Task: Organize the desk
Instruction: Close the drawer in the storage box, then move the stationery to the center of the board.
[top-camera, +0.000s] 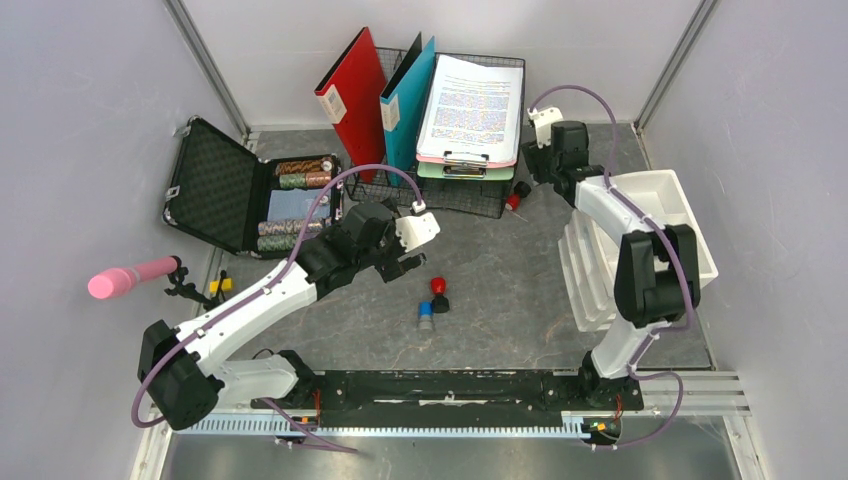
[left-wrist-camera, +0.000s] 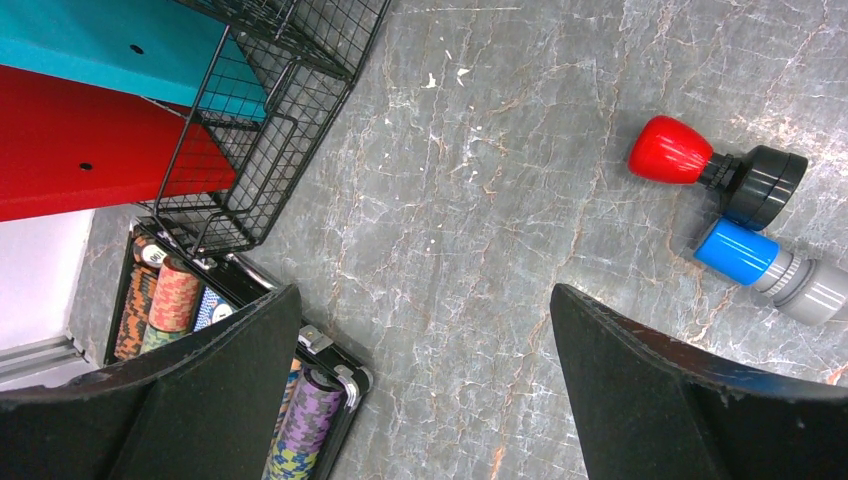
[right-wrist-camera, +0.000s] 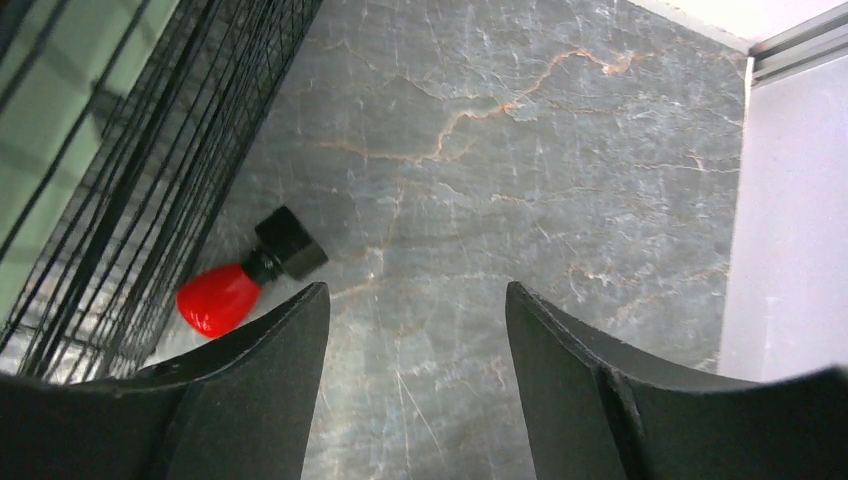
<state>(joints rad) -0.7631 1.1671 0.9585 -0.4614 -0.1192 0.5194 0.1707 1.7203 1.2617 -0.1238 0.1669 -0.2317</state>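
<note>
Desk: the dark-grey stone-look top sat between pale walls, with both arm bases on the rail at its near edge. The left gripper hung over bare tabletop left of centre, its jaws spread wide with nothing between them. Just to its right lay a red-knobbed stamp with a black base and a blue stamp with a grey end, both on their sides and apparently touching. An open black case sat at the far left, holding rows of poker chips. At the back stood a wire basket, with a red folder and a teal folder leaning at its left end and a clipboard with a printed sheet lying on top. The right gripper was moving above the tabletop by the basket's right corner, its jaws parted and gripping nothing. A second red stamp lay beside its left finger, against the basket. Stacked white trays stood at the right side.
</note>
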